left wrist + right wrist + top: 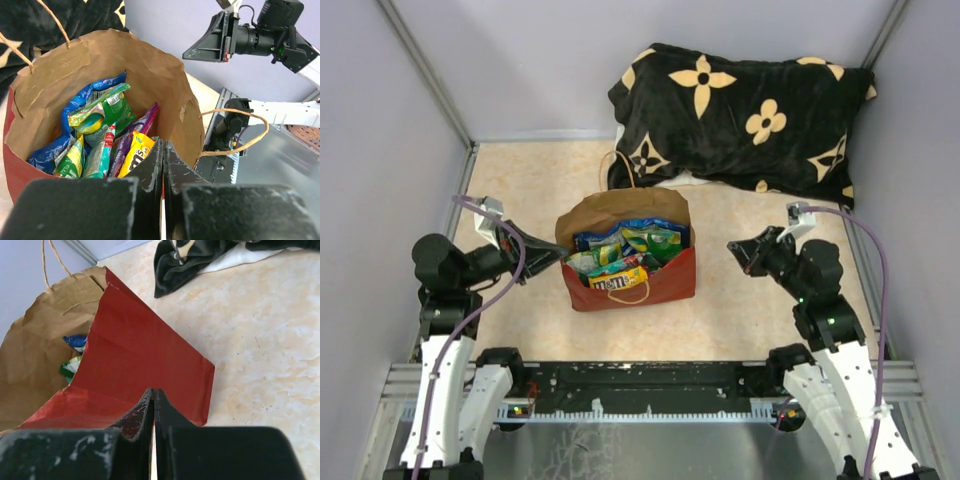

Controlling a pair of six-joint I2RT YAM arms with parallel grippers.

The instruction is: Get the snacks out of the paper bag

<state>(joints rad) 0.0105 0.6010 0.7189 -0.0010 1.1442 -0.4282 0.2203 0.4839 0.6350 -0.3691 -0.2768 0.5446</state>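
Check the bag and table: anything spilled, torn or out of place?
Nothing spilled: the snacks in view all sit inside the paper bag, none on the table. The bag's rim is creased and bowed, but no tear shows. The black flowered pillow at the far right is the only unrelated item.

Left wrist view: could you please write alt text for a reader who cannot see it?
An open red paper bag with a brown inside holds a heap of colourful snacks, a yellow M&M's pack nearest. The shut left gripper sits at its near rim; the right gripper, also shut, hangs beyond the bag.
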